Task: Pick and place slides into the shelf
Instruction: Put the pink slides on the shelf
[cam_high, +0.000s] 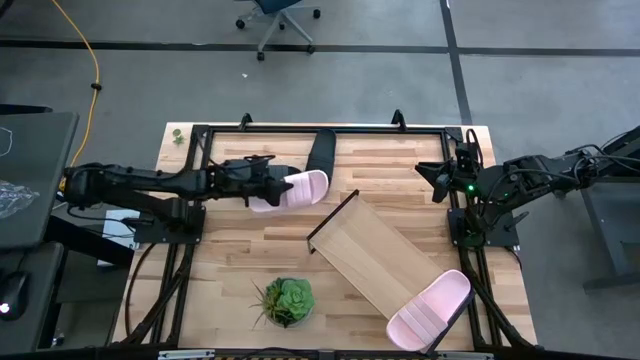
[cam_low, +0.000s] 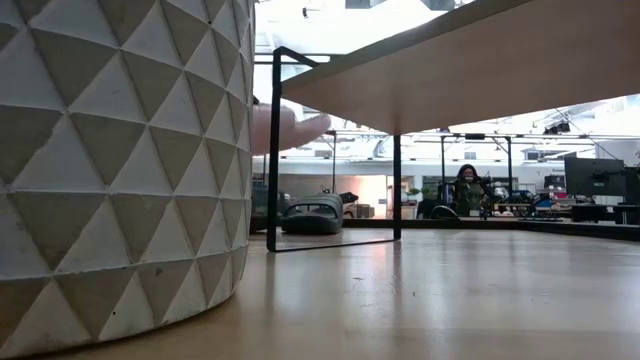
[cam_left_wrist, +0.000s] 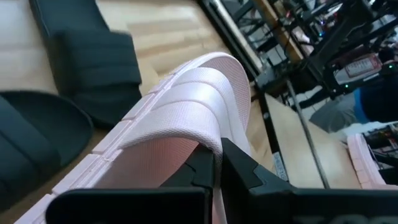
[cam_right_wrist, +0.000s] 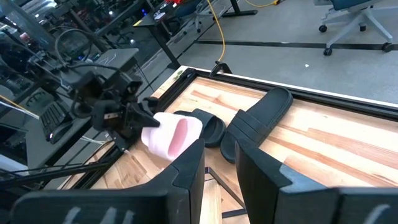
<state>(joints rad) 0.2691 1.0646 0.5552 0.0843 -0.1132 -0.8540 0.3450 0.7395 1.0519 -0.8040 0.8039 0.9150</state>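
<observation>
Left gripper (cam_left_wrist: 214, 163) had the pale pink ribbed-strap slide (cam_high: 296, 188) pinched by its strap, up off the table!

Fingers were clamped on the strap edge, and the foam-looking slide hung tilted without sagging, so it looked light and fairly stiff; the wide strap seemed the sensible hold, the smooth sole likely slippery. Just beyond it lay two black ribbed-strap slides (cam_right_wrist: 256, 121) on the plank tabletop (cam_high: 230, 260). The long light-wood shelf with thin black frame (cam_high: 372, 248) sat near, the second pink slide (cam_high: 430, 308) already on its end. The right gripper (cam_right_wrist: 219, 163) waited, fingers spread, at the table's right edge.
</observation>
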